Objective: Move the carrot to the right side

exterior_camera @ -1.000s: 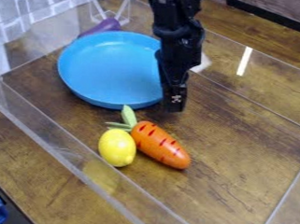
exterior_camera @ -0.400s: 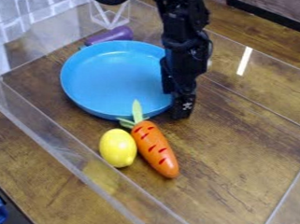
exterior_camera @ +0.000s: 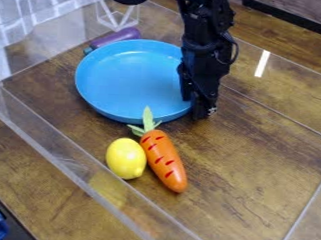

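The carrot point(exterior_camera: 163, 160) is orange with dark lines across it. It lies on the wooden table with its green leafy tip point(exterior_camera: 144, 123) pointing toward the blue plate point(exterior_camera: 125, 80). A yellow lemon point(exterior_camera: 126, 158) touches its left side. My gripper point(exterior_camera: 201, 108) hangs down from the black arm at the plate's right rim, just behind and to the right of the carrot's leaves and apart from them. Its dark fingers look close together, and the gap between them is not clear. Nothing shows between them.
A purple vegetable point(exterior_camera: 116, 36) lies behind the plate at the back left. A clear plastic wall point(exterior_camera: 68, 158) runs along the front left. Bare wooden tabletop point(exterior_camera: 262, 166) lies to the carrot's right.
The carrot has swung so its body points more toward the front edge. The lemon stays beside it. The gripper has shifted a little to the right along the plate's rim.
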{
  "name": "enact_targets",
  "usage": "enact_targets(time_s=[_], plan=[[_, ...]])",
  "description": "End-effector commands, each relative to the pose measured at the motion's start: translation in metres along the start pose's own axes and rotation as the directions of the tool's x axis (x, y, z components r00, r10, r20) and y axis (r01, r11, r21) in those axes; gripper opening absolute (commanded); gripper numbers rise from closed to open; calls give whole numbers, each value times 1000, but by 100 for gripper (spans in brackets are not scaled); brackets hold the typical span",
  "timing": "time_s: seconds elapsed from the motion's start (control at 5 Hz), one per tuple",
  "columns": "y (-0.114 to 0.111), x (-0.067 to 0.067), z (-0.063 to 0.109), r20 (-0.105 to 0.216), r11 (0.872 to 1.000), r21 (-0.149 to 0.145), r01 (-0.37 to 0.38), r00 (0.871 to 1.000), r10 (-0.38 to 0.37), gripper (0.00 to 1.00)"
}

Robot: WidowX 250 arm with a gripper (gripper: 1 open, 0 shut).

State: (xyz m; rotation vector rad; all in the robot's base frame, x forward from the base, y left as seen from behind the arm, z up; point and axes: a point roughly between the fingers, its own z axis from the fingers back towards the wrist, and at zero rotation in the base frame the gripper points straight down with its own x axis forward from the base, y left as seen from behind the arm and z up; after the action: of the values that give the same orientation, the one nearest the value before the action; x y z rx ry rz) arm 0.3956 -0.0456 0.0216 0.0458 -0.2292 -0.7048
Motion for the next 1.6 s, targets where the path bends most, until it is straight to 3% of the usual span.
enact_targets(time_s=[0.0, 0.4, 0.8, 1.4], plan=[[-10, -8, -1, -14, 1000, -20, -13, 1000, 13, 100], [-19, -17, -1, -19, 995, -31, -99, 995, 99, 100], [-11, -38, 1, -30, 976, -31, -216, 976, 215, 100], [-12, -44, 9, -15, 990, -79, -120, 993, 119, 100]])
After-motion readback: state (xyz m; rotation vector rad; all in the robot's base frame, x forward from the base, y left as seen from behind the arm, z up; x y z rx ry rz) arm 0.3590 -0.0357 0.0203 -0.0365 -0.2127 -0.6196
